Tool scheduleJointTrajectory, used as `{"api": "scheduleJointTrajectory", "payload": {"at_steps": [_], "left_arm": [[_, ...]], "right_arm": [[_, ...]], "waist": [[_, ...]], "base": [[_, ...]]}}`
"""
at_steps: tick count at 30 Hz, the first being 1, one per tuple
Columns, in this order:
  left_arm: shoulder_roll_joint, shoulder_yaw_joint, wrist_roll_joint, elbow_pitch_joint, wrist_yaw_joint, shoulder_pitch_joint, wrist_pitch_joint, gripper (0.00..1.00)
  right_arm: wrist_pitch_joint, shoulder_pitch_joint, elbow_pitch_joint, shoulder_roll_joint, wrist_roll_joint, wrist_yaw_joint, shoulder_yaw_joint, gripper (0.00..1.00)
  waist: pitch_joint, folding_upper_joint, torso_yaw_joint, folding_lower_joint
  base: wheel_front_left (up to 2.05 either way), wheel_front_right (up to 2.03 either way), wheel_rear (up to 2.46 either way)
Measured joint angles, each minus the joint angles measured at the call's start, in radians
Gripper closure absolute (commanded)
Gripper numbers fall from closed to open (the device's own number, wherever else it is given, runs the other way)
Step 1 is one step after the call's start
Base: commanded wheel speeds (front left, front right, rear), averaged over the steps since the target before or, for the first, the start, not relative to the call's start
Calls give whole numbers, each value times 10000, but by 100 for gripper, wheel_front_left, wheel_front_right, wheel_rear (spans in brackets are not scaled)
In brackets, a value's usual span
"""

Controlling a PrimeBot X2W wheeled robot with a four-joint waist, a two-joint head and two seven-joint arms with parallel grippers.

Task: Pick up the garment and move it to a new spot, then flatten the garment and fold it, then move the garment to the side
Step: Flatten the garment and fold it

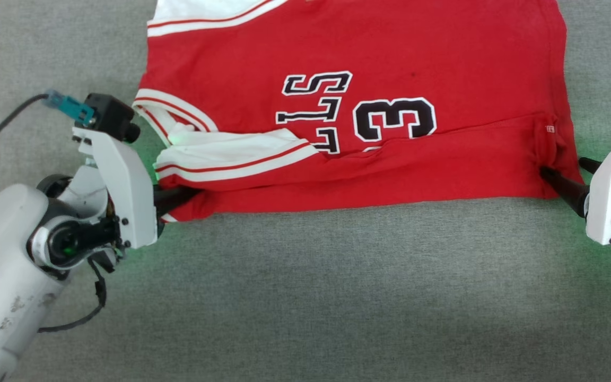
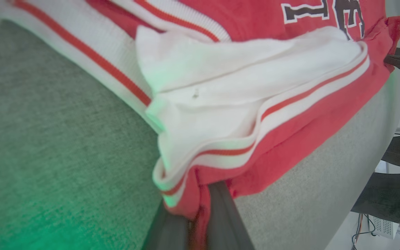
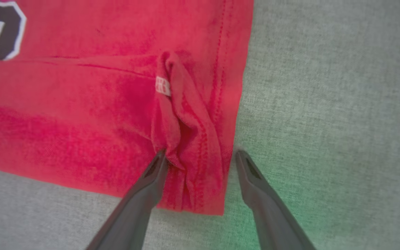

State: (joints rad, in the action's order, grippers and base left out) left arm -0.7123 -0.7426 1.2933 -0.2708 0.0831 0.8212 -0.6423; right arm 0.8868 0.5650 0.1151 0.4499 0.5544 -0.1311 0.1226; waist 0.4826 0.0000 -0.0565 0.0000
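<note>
Soft, even light with green glow

Head view is sharp, with thin shadow under the garment (image 1: 390, 53). Green tints the grey surface (image 2: 30, 208) in both wrist views. Left wrist view bends at its edges and blurs the near fingers (image 2: 225, 222); the right is slightly soft.

Garment (image 1: 390, 106) lies on mat (image 1: 305, 297) between left tool (image 1: 189, 195) and right tool (image 1: 564, 167).

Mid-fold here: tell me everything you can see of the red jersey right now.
The jersey is soft red knit with white sleeves, red-and-white striped trim, black white-outlined letters and a 3. It lies flat on the grey fabric surface, its near edge folded up over the print's lower part, one white sleeve tucked in. The left hand is shut on the sleeve-side corner; the right hand is open astride the bunched hem corner.
</note>
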Motion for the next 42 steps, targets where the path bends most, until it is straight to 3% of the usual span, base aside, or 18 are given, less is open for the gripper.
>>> {"api": "scheduleJointTrajectory", "payload": {"at_steps": [2, 10, 17, 24, 30, 31, 32, 34, 35, 42], "left_arm": [[71, -8, -2, -44, 46, 2, 58, 100], [61, -17, 4, 23, 182, -423, 594, 100], [-558, 44, 194, 1118, 219, -1716, 1072, 100], [-1407, 163, 370, 2951, -324, -3041, 1505, 100], [-1707, 270, 426, 3971, -715, -3712, 1898, 100], [-1720, 282, 430, 4033, -748, -3781, 1965, 100], [-1722, 318, 435, 4088, -786, -3840, 2086, 100], [-1714, 410, 439, 4134, -853, -3968, 2322, 50], [-1684, 477, 458, 4134, -924, -4067, 2510, 0], [-1505, 1225, 677, 4397, -1267, -5251, 4485, 0]], "right_arm": [[-73, 0, 75, -31, 44, 8, -17, 100], [-497, -407, 136, -167, 485, 0, -194, 100], [-575, -1567, -558, 86, 727, 0, -579, 100], [-44, -3053, -1776, 307, 859, 0, -1135, 100], [249, -3904, -2754, 151, 859, 0, -1519, 100], [259, -3974, -2865, 123, 855, 0, -1544, 95], [251, -4010, -2970, 111, 851, 0, -1555, 67], [165, -4110, -3235, 82, 876, 0, -1544, 0], [169, -4168, -3333, 56, 980, 2, -1501, 0], [-715, -4479, -4031, 125, 1024, 2, -1814, 0]], "waist": [[-14, 0, 44, 0], [-375, 0, 71, 0], [-825, 0, 169, 1], [-966, 0, 365, 0], [-947, 0, 383, 0], [-962, 0, 381, 1], [-983, 0, 379, 0], [-1040, 0, 378, 0], [-1076, 0, 379, 0], [-1354, 0, 425, 0]], "base": [[0, 0, 0], [0, 0, 0], [0, 0, 0], [0, 0, 0], [0, 0, 0], [0, 0, 0], [0, 0, 0], [0, 0, 0], [0, 0, 0], [0, 0, 0]]}}
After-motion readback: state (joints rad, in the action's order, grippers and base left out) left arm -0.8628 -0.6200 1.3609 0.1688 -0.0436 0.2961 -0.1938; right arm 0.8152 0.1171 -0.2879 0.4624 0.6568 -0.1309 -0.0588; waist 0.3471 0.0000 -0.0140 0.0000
